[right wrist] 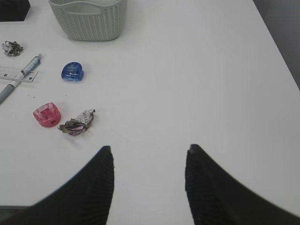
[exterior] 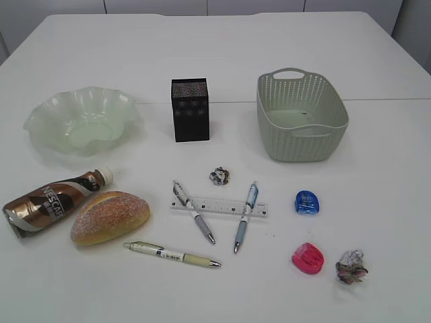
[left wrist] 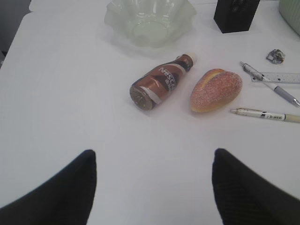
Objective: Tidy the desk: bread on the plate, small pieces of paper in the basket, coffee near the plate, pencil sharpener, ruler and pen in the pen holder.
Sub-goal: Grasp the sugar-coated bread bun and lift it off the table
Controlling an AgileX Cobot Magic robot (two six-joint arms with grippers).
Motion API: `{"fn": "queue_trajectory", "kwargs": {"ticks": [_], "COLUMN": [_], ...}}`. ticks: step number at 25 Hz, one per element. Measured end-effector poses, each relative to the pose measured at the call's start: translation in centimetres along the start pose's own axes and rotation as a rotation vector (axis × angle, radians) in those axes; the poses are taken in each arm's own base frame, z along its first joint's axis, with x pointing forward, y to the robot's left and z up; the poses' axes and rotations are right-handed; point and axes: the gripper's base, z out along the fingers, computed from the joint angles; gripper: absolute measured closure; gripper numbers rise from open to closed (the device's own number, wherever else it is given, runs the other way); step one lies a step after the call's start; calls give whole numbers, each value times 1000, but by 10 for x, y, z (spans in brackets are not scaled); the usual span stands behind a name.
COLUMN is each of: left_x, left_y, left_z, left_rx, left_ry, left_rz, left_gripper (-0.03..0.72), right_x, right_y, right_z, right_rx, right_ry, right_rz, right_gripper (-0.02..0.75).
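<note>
The left gripper point(left wrist: 152, 187) hangs with its jaws spread wide and nothing between them, over bare desk point(left wrist: 65, 93); ahead of it, well apart, lie the coffee point(left wrist: 159, 84) on its side with its base toward the jaws, and just right of that the bread point(left wrist: 216, 90), the two close but not touching. The bread looks light and soft, so I would pinch it gently across its short width; the coffee looks smooth, rigid and likely to roll, best taken across the body at the label. Beyond them sits the plate point(left wrist: 150, 21), probably brittle at its ruffled rim. The right gripper point(right wrist: 149, 180) is also parted, less widely, and holds nothing; ahead and to its left lies a paper ball point(right wrist: 77, 124), touching or nearly touching a pink sharpener point(right wrist: 47, 115). The ball should be weightless and crushable from any side; the sharpener is small, hard and perhaps slippery. Farther off sit a blue sharpener point(right wrist: 72, 71), the basket point(right wrist: 89, 21), and the ruler point(exterior: 219, 207) lying flat under two pens point(exterior: 194, 212), thin and awkward to lift. A third pen point(exterior: 172, 254) lies near the bread, a second paper ball point(exterior: 219, 176) before the holder point(exterior: 190, 110).
</note>
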Motion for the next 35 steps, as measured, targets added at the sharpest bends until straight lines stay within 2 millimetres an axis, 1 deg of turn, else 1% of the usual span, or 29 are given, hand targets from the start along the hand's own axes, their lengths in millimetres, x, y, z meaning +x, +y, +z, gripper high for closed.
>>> {"fn": "queue_trajectory", "kwargs": {"ticks": [10, 15, 20, 23, 25, 28, 35], "left_x": [0, -2, -10, -17, -25, -42, -96], "left_y": [0, 0, -1, -3, -3, -4, -4], "left_z": [0, 3, 19, 34, 41, 47, 52], "left_rx": [2, 2, 27, 66, 78, 88, 103], "left_ry": [0, 23, 135, 234, 281, 323, 405], "left_rz": [-1, -3, -29, -67, -82, -91, -62], "left_gripper": [123, 124, 125, 126, 127, 127, 128], "right_x": [0, 0, 0, 0, 0, 0, 0], "right_y": [0, 0, 0, 0, 0, 0, 0], "right_z": [0, 0, 0, 0, 0, 0, 0], "right_rx": [0, 0, 0, 0, 0, 0, 0], "right_ry": [0, 0, 0, 0, 0, 0, 0], "right_rz": [0, 0, 0, 0, 0, 0, 2], "right_gripper": [372, 372, 372, 372, 372, 372, 372]}}
